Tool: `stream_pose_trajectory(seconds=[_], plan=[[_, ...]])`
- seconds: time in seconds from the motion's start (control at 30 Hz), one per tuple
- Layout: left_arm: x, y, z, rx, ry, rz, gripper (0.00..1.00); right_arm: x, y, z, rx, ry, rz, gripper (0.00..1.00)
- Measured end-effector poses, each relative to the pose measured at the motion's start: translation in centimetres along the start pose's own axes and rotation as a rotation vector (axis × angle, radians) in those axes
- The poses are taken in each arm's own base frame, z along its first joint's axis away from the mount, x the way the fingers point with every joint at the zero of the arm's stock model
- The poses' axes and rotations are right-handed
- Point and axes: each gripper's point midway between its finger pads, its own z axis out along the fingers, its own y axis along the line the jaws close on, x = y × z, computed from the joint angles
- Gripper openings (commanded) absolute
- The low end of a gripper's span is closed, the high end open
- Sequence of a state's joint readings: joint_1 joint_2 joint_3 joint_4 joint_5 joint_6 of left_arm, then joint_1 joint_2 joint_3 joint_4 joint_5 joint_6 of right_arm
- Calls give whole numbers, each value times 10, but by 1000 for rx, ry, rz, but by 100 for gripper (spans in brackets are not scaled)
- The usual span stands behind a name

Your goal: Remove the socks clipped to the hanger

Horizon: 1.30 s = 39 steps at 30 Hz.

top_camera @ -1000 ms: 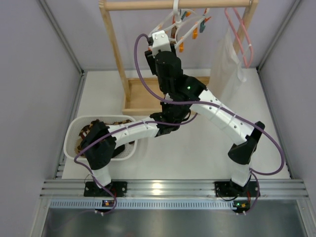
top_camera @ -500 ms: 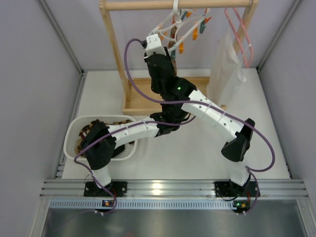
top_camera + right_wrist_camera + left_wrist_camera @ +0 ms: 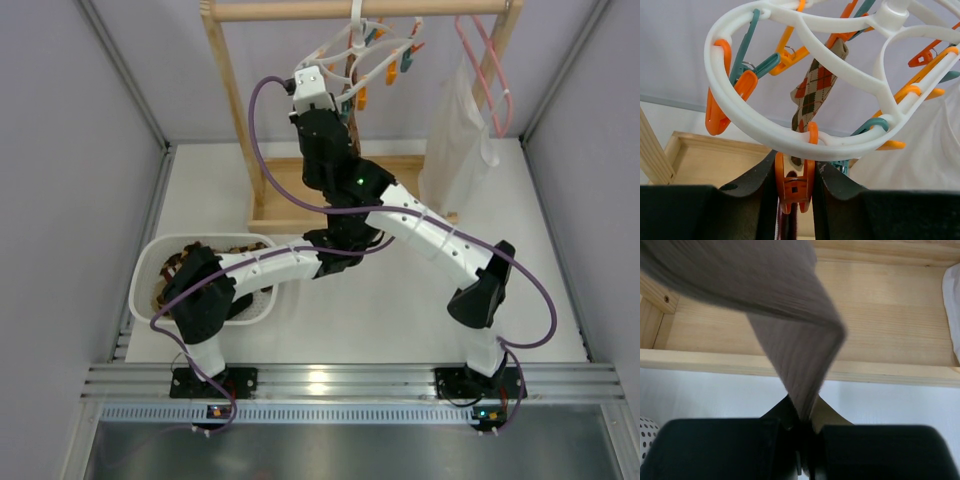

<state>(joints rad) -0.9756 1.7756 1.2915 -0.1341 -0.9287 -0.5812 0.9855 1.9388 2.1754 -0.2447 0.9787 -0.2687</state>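
Left gripper [image 3: 802, 437]: clenched on the lower end of a ribbed sock [image 3: 790, 340].
Right gripper [image 3: 795, 175]: fingers pressed against both sides of an orange clothespin [image 3: 795, 192] under the hanger [image 3: 765, 137] ring.
Argyle sock [image 3: 815, 90]: clipped, hanging through the ring.
Hanger position: hooked on the wooden rail [image 3: 360, 10].

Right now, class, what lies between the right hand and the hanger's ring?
An orange clothespin dangling from the hanger, sitting between the fingers of the right hand; the right wrist view shows it.

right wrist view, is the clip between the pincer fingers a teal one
No, the clothespin between the fingers of the right pincer is orange and hangs from the white hanger.
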Motion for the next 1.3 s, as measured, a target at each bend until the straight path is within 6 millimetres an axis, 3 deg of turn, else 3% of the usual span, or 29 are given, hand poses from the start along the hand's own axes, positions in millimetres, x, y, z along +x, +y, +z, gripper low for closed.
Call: stream_pose_trajectory(seconds=[0.2,0.37,0.53,0.7,0.87,1.1,1.3], plan=[[19,19,-4,-5,34,2,0,-3,7,0,-34,-15,41,21],[24,47,-21,-6,42,-26,0,0,13,-5,-87,-18,64,46],[5,74,-47,30,12,-101,0,9,18,-17,-164,-9,79,71],[-17,102,-76,77,-42,-192,0,30,13,-44,-278,15,110,85],[-33,126,-97,104,-81,-240,0,30,-6,-79,-388,0,212,100],[-58,159,-122,87,-132,-260,0,35,-48,-129,-494,-44,336,100],[-87,190,-147,65,-174,-305,0,82,-66,-153,-505,-10,365,99]])
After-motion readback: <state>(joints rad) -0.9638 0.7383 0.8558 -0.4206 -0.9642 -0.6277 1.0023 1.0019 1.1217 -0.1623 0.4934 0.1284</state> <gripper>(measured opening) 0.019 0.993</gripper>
